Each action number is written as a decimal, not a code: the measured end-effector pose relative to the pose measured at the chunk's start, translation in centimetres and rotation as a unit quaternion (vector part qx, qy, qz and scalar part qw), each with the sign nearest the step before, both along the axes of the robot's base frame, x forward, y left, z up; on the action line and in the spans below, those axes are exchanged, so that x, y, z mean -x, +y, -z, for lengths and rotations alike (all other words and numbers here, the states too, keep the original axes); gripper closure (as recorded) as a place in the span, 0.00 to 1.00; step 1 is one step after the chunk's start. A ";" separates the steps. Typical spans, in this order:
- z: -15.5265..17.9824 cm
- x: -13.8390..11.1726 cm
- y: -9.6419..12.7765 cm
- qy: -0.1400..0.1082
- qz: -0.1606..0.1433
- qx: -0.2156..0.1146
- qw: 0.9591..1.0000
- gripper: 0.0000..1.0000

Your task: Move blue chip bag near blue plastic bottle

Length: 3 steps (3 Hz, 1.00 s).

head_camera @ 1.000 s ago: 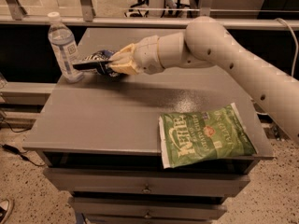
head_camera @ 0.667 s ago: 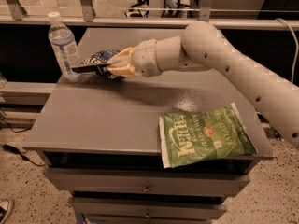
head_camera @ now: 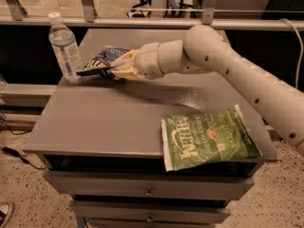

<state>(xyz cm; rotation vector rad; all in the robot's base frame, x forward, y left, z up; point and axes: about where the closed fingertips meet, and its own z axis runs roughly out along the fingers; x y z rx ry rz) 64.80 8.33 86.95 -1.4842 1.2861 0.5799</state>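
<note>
The blue chip bag is a small dark navy bag with white lettering at the back left of the grey cabinet top. My gripper reaches in from the right and is opening at the bag, one dark finger lying along its lower edge. The blue plastic bottle, clear with a white cap and a pale blue label, stands upright just left of the bag, close to my fingertips. I cannot tell whether the bag rests on the top or hangs just above it.
A large light-green Kettle chip bag lies flat at the front right of the cabinet top, overhanging the front edge. A metal rail runs behind the cabinet. Drawers are below the top.
My gripper has begun to open at the blue chip bag, close to the bottle. The bottle and green bag have not moved.
</note>
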 end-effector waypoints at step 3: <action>-0.2 -0.7 -2.5 -0.013 0.018 0.015 1.000 0.00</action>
